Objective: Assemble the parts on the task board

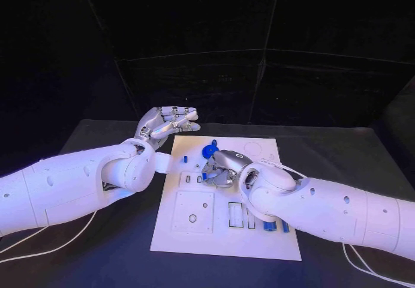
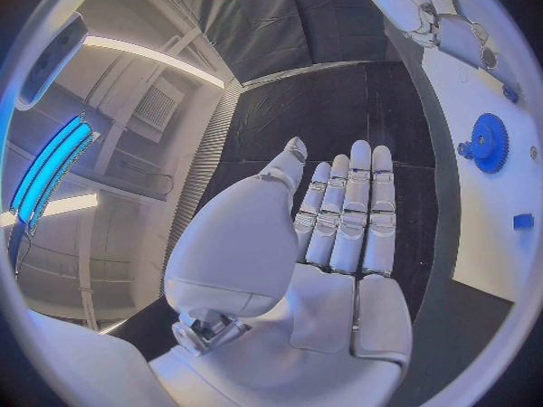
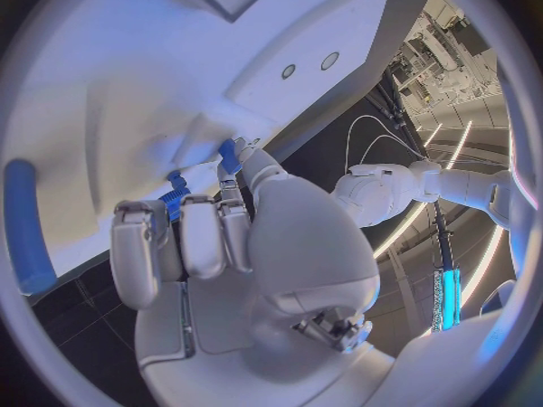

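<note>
One white task board in the middle of a black table. One blue gear standing near the board's far end, just beside the right hand. Three small blue parts visible elsewhere: one peg near the left edge, two bars at the near right. Right hand lowered onto the board, fingers curled around a small blue piece. Left hand raised beyond the board's far left corner, holding nothing, fingers straight and close together.

Left hand flat (right hand curled)
</note>
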{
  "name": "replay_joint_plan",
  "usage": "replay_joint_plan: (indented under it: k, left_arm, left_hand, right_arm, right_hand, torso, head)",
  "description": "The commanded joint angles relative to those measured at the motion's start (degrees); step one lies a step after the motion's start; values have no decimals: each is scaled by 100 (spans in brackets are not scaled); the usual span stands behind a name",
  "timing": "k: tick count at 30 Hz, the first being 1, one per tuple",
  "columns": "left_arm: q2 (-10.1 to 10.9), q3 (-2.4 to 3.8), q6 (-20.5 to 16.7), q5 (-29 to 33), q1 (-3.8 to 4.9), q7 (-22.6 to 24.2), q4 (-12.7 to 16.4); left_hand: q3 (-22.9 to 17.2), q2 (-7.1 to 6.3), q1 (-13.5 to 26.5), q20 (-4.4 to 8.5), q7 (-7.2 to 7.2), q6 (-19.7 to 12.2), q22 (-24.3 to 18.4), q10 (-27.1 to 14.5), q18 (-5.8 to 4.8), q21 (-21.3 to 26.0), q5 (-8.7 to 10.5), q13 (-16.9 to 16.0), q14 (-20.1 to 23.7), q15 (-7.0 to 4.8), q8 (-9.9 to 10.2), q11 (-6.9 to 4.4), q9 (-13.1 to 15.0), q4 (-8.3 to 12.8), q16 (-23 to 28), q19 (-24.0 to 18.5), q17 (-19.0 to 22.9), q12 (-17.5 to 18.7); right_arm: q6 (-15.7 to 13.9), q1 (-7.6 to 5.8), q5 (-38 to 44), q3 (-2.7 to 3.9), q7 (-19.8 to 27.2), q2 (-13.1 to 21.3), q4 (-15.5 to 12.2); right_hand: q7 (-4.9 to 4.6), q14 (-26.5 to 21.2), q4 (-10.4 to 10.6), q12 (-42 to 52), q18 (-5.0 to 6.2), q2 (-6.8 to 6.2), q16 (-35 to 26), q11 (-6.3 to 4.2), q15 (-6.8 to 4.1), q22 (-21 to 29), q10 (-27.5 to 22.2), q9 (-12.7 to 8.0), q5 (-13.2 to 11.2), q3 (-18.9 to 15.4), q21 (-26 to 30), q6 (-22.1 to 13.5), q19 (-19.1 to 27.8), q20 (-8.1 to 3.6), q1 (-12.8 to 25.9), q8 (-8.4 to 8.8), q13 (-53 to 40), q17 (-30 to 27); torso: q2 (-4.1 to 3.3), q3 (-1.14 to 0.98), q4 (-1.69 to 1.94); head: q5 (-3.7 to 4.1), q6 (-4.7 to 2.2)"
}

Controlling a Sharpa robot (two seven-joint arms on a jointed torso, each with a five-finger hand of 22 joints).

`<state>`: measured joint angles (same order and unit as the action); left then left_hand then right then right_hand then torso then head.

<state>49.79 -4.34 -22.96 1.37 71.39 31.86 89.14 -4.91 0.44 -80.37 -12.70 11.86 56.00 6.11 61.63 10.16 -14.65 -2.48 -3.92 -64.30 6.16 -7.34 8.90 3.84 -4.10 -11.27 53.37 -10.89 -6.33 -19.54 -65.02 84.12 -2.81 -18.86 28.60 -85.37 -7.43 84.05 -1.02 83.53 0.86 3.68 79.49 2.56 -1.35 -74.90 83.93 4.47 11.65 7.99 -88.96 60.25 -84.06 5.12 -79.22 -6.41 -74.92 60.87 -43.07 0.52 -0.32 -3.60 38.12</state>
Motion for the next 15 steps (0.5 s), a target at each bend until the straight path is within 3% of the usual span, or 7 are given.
replay_joint_plan:
  k: [1, 15]
  left_arm:
    - [-1, 5, 61, -31, 9, 20, 5]
    - [-6, 5, 66, -31, 8, 16, -8]
  left_hand:
    - [-7, 11, -38, -21, 7, 44, -10, 39, 33, 19, -28, 9, -6, 20, 30, -2, -6, 39, 38, 38, -7, 36]
    - [-13, 12, -40, -20, 5, 49, -13, 47, 33, 23, -27, 9, -8, 20, 35, -4, -5, 51, 45, 41, -12, 44]
  right_arm:
    - [86, -2, 56, 2, 9, -4, 21]
    - [256, 12, 115, 2, -67, -11, 69]
  right_hand:
    - [12, 140, 1, -33, -28, 46, -19, -14, -36, -1288, 160, 21, 25, 35, 4, 34, -407, -28, 22, -13, -823, 1]
    - [-14, 137, -5, -63, -25, -25, -26, 5, -23, -1274, 138, 6, 13, 71, 12, -35, -395, -20, 90, 32, -797, -16]
  torso:
    - [0, -1, 5]
    - [0, -2, -2]
  head:
    - [3, 3]
    - [6, 16]
